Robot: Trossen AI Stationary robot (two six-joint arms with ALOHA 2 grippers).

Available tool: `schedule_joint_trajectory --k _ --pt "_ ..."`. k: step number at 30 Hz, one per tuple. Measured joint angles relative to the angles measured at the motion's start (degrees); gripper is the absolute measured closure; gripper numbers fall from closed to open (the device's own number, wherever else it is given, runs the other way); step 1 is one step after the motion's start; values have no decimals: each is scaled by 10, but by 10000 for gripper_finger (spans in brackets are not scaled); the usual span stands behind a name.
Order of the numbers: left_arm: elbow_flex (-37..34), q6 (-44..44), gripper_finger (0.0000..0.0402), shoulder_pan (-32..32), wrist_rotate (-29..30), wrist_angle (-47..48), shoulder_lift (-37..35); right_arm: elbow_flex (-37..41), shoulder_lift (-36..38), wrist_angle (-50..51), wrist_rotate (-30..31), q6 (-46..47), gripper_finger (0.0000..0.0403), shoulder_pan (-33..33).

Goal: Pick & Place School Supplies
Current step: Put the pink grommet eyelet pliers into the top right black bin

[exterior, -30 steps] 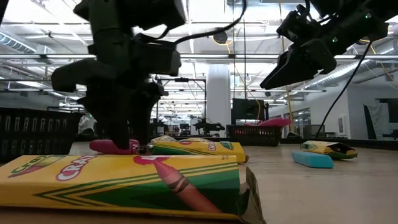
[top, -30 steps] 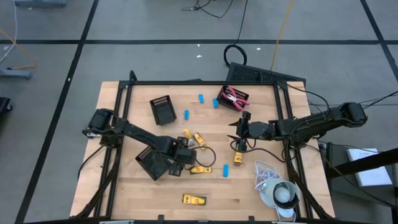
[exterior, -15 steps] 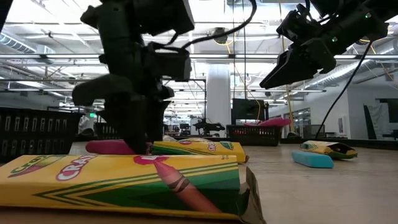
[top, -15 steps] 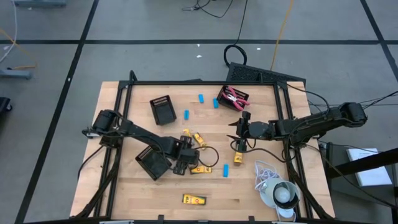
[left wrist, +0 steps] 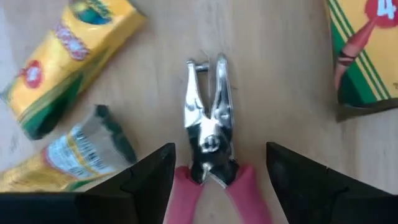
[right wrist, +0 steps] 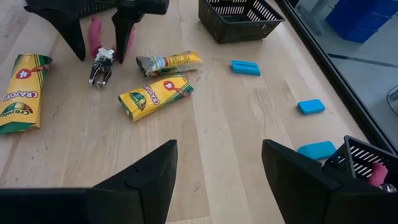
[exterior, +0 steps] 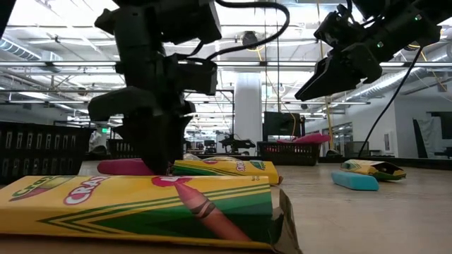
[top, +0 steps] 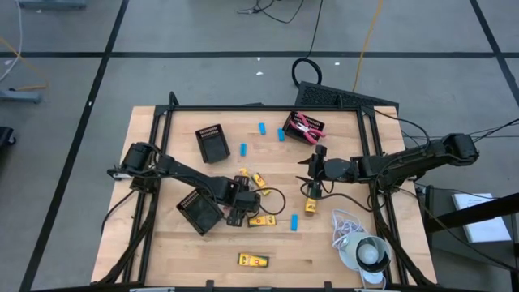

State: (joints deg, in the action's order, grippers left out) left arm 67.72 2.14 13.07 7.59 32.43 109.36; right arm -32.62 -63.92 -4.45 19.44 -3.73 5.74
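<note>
A tool with pink handles and metal jaws (left wrist: 208, 127) lies flat on the wooden table. My left gripper (left wrist: 219, 155) points down over it, open, one finger on either side of the pink handles (left wrist: 245, 193). I see no touch. The right wrist view shows the tool (right wrist: 99, 65) under that gripper (right wrist: 99, 37). Yellow crayon boxes (top: 258, 180) (top: 259, 221) lie around it, and another (top: 253, 260) lies near the front edge. Blue erasers (top: 294, 221) (top: 243, 149) lie scattered. My right gripper (top: 304, 172) hangs open above the table's right half, holding nothing.
Black slotted trays (top: 199, 212) stand at the far left (top: 213, 143), beside my left arm and at the far right (top: 304, 127), the last holding pink-handled tools. A white cord with a round object (top: 365, 253) lies at the front right. Dark rails (top: 154, 162) border the table.
My left gripper has crept a little toward the table's right edge and sunk slightly over the pink-handled tool, its fingers still open. The tool and the boxes lie where they were.
</note>
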Motion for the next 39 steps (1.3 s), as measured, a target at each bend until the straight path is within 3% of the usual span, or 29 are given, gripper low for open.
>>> schedule_joint_trajectory --k 5,12,25,39 --pt "2 9 194 1 -4 -9 14 0 0 0 0 0 179 0" --pt "2 5 316 1 -1 -15 17 0 0 0 0 4 179 0" --pt "-1 -6 317 14 22 -3 1 0 0 0 -3 18 179 0" --pt "-1 -63 318 -3 91 -65 -111 0 0 -19 -33 29 179 8"
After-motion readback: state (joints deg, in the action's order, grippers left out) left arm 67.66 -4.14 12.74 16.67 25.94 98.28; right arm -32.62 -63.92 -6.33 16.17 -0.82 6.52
